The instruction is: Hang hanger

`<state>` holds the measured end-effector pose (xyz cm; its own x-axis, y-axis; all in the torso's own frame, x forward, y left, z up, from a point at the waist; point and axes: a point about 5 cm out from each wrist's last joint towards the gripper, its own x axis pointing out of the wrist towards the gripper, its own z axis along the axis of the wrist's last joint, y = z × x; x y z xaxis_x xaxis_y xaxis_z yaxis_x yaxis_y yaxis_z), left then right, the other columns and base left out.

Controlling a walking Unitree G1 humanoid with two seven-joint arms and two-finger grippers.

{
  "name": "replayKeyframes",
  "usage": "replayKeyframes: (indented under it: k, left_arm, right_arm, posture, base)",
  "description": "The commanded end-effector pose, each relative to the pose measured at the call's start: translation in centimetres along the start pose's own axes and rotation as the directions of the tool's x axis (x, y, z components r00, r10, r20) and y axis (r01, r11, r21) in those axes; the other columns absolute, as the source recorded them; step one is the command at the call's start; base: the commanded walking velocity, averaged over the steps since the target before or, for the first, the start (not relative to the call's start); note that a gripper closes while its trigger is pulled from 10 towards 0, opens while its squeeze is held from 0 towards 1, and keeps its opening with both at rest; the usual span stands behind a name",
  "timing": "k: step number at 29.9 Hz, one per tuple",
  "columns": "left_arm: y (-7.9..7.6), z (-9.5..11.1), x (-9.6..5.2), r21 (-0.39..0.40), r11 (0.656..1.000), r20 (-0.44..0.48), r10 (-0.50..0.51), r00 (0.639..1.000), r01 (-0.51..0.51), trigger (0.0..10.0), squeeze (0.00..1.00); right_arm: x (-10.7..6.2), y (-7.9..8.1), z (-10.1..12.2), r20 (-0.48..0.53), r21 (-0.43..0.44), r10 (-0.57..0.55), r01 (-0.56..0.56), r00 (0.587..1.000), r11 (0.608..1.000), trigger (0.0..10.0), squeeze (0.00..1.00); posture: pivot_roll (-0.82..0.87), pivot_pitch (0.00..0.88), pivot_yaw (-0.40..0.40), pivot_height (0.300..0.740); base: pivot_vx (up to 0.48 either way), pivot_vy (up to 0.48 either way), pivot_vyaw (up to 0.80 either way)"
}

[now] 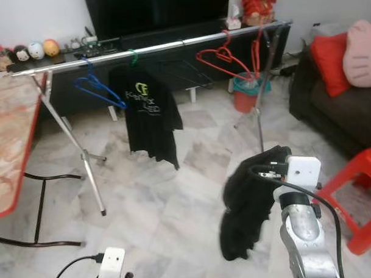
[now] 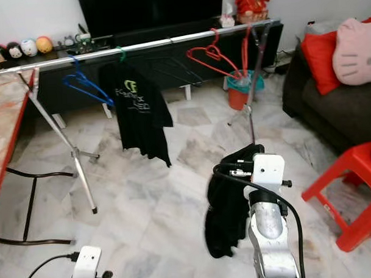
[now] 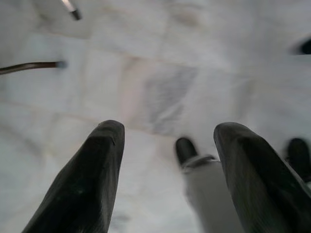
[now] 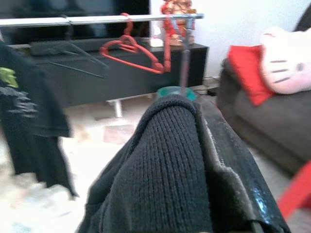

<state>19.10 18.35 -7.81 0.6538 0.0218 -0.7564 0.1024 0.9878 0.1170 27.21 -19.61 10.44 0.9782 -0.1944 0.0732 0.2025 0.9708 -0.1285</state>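
A silver clothes rail (image 1: 158, 47) crosses the room ahead on tripod legs. On it hang a blue hanger (image 1: 98, 90), a black T-shirt (image 1: 147, 113) on a green hanger, and red hangers (image 1: 222, 58) near its right end. My right gripper (image 1: 268, 163) is raised in front of me, short of the rail, shut on a black knit garment (image 1: 248, 198) that drapes over its fingers and hangs down. The garment hides any hanger inside it. My left gripper (image 3: 167, 145) hangs low, open, pointing at the marble floor.
A red-edged table (image 1: 9, 139) stands at the left. The rail's stand leg (image 1: 82, 155) slants to the floor. A red plastic stool (image 1: 364, 194) and a dark sofa (image 1: 337, 109) with cushions are at the right. A red bucket (image 1: 248, 94) sits behind the rail.
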Motion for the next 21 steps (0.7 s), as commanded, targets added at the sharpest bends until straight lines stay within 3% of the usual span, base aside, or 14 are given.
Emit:
replayKeyframes:
  k: [1, 18, 21]
  left_arm:
    - [0.88, -0.15, -0.08, 0.020, 1.000, -0.008, 0.018, 1.000, -0.018, 10.0, 0.00]
    - [0.88, -0.07, -0.05, 0.016, 1.000, -0.007, 0.017, 1.000, -0.017, 10.0, 0.00]
    - [0.92, -0.16, -0.06, 0.012, 1.000, -0.013, 0.018, 1.000, -0.018, 10.0, 0.00]
  right_arm:
    - [0.35, 0.43, 1.32, 0.054, 0.023, 0.003, -0.004, 0.999, 1.000, 10.0, 0.00]
    - [0.45, 0.48, 1.31, 0.050, 0.025, 0.003, -0.004, 0.999, 1.000, 10.0, 0.00]
    - [0.44, 0.51, 1.30, 0.048, 0.029, 0.002, -0.003, 0.999, 1.000, 10.0, 0.00]
  posture:
    - [-0.16, 0.000, 0.037, 0.740]
    - [-0.16, 0.000, 0.039, 0.740]
    - [-0.16, 0.000, 0.039, 0.740]
  base:
    - [0.000, -0.337, 0.00]
    - [0.000, -0.334, 0.00]
    - [0.000, 0.000, 0.00]
